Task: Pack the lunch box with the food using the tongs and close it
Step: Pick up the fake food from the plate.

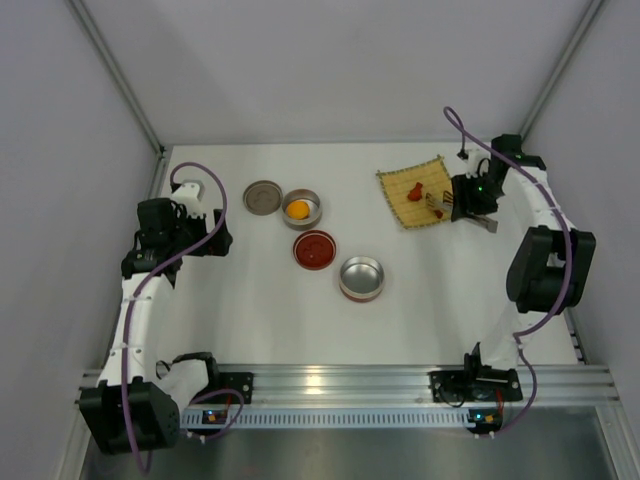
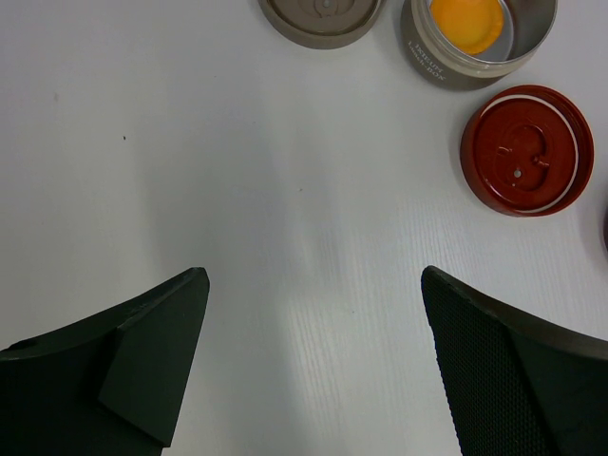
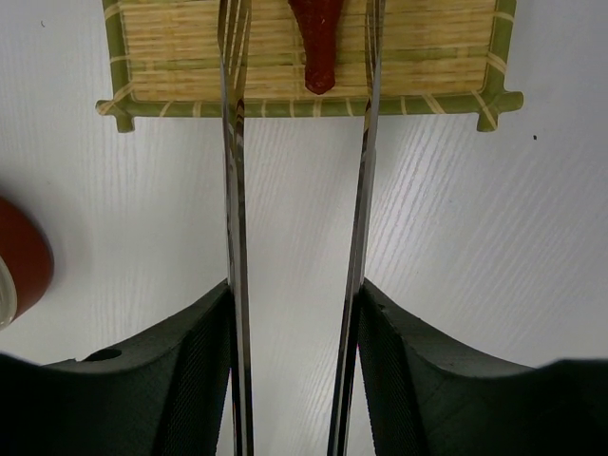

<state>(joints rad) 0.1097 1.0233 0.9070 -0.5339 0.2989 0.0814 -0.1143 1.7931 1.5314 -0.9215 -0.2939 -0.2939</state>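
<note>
On the left, the left arm bends up from its base, and the left gripper [image 2: 313, 275] hovers over bare white table [image 1: 250, 320], fingers spread wide, holding nothing. Open surface lies all around it. Beyond its fingertips sit a grey-brown lid [image 2: 323, 24], a round tin [image 2: 437, 66] with the orange piece [image 2: 465, 21] inside, and a red lid [image 2: 527, 152]. Pale lettering on the tin's side is too small to read. A second, open tin [image 1: 361, 277] stands nearer the middle. On the right, close to the side wall, the right arm arches over. The right gripper [image 3: 294, 294] pinches the tongs [image 3: 233, 237], whose two arms reach onto the bamboo mat [image 3: 418, 57], either side of a dark red piece [image 3: 318, 47].
</note>
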